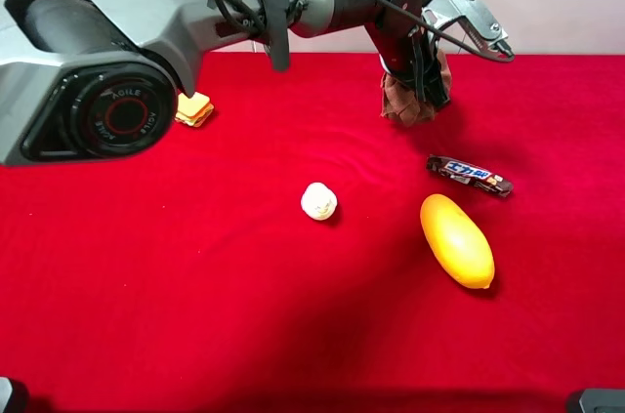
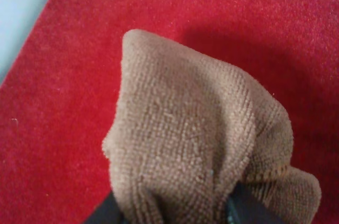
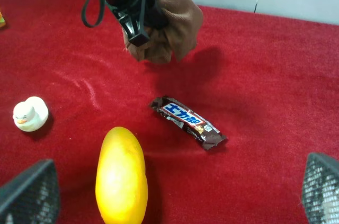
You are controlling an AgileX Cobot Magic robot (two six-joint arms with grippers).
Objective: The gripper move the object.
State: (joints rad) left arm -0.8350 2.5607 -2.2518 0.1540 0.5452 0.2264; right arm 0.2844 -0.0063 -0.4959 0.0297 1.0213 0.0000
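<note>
Your left gripper (image 1: 422, 69) is clamped on the towel (image 1: 402, 106), which seems to hang just clear of the table (image 1: 195, 286) near its far edge. The pick is done and the placing is left. The right wrist view shows the shadow beneath the towel, and the left wrist view shows it too. Your right gripper (image 3: 175, 195) stands apart, empty.

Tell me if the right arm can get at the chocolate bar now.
Probably yes: the chocolate bar lies bare on the red cloth ahead of the open right claw; the mango sits beside it, apart.
</note>
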